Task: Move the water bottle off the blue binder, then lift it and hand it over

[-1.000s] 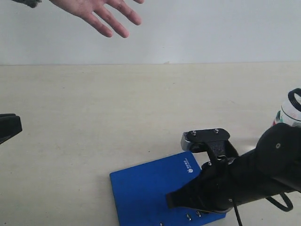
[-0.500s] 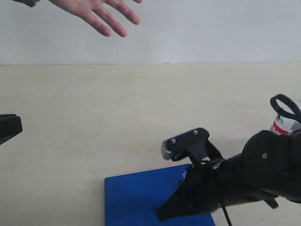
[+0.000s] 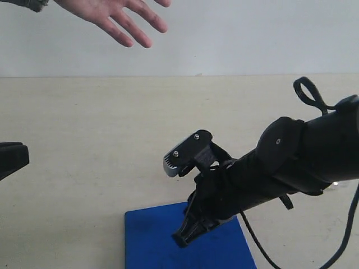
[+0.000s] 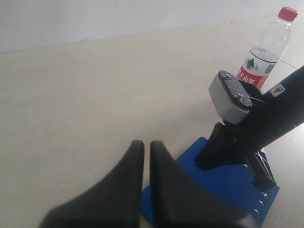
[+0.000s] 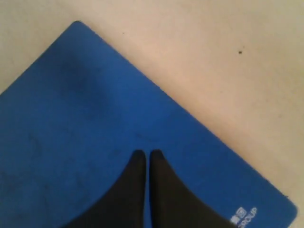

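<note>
The water bottle, clear with a red cap and a red and white label, stands upright on the table beyond the blue binder, not on it. In the exterior view my right arm hides the bottle. The binder lies flat at the table's near edge. My right gripper is shut and empty, its tips low over the binder's blue cover; whether they touch it I cannot tell. It reaches across from the right. My left gripper is shut with nothing in it, off to the left of the binder.
A person's open hand hangs over the far left of the table, palm toward me. A white wall runs behind the beige table. A loose black cable loops off my right arm. The left gripper's tip shows at the left edge.
My right arm has swung left across the binder and now hides the bottle at the right edge. The binder has slid a little to the left. The hand and left gripper barely moved.
</note>
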